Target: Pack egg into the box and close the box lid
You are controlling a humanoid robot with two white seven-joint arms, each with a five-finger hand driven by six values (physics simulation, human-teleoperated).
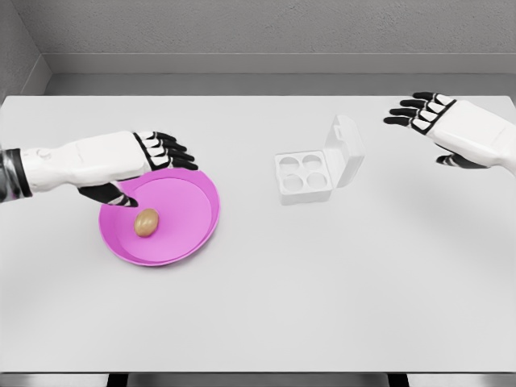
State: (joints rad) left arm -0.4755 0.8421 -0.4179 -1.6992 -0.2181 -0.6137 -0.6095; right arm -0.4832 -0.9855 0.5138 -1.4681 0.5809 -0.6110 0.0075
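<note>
Spreading pale beneath grey walls, a white table (339, 282) is bearing a small brown egg (146, 222) lying in a round pink plate (189, 234). Just above it the left hand (149, 161) is hovering, fingers spread. A white four-cup box (306, 176) is standing open nearby, while the right hand (439, 125) is hanging spread beyond it.

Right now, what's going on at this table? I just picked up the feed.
The left hand hovers with open fingers over the pink plate, just above the brown egg lying in it; the egg is not grasped yet. The white egg box sits to the plate's right with its lid standing open and all four cups empty. The right hand is held open in the air further to the right of the box, touching nothing. Nothing has been packed so far.
</note>
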